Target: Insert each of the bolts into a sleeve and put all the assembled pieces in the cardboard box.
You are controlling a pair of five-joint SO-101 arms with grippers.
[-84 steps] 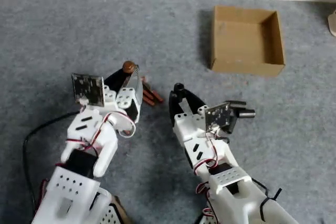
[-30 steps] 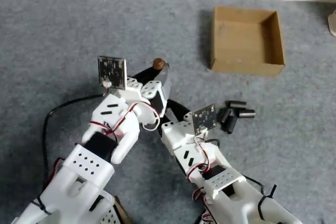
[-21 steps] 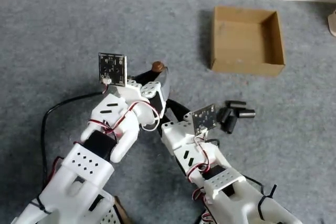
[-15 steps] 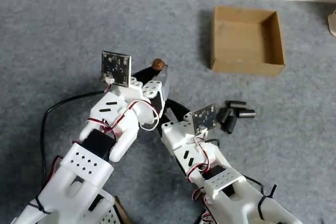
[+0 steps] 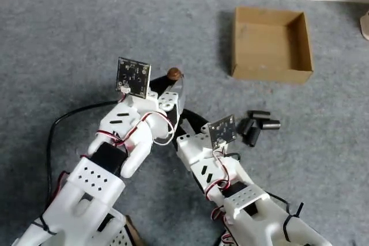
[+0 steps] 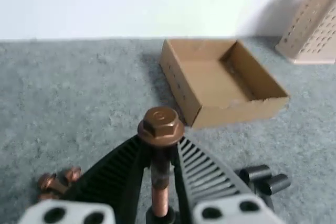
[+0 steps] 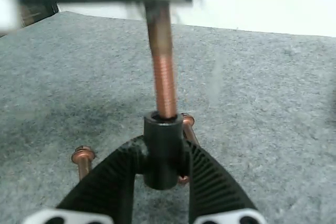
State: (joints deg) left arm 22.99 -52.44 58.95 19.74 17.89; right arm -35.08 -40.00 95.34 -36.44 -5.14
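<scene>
Spotter: Bolt (image 6: 159,125), copper, upright, pinched by its shank in the left gripper (image 6: 159,148). Jaws narrow, tight on the shank. Hex head sits just above the fingertips.

Recorder: Threaded end?

Spotter: Tip is inside the mouth of a black sleeve (image 7: 163,148). Most of the thread above it is exposed.

Recorder: Sleeve held by what?

Spotter: Right gripper (image 7: 163,156), jaws closed narrow on both sides of it. Sleeve upright, in line with the bolt.

Recorder: Position on the table?

Spotter: High view puts both grippers together mid-carpet (image 5: 69,38), left one over the right. Cardboard box (image 5: 270,74) stands well apart, toward the far right corner, open side up.

Recorder: Other parts?

Spotter: Loose sleeves (image 5: 256,125), a small black cluster, lie on the carpet beside the right arm, between it and the box. Loose bolts (image 7: 83,158) lie flat on the carpet beyond the held sleeve. Exact count unclear.
</scene>
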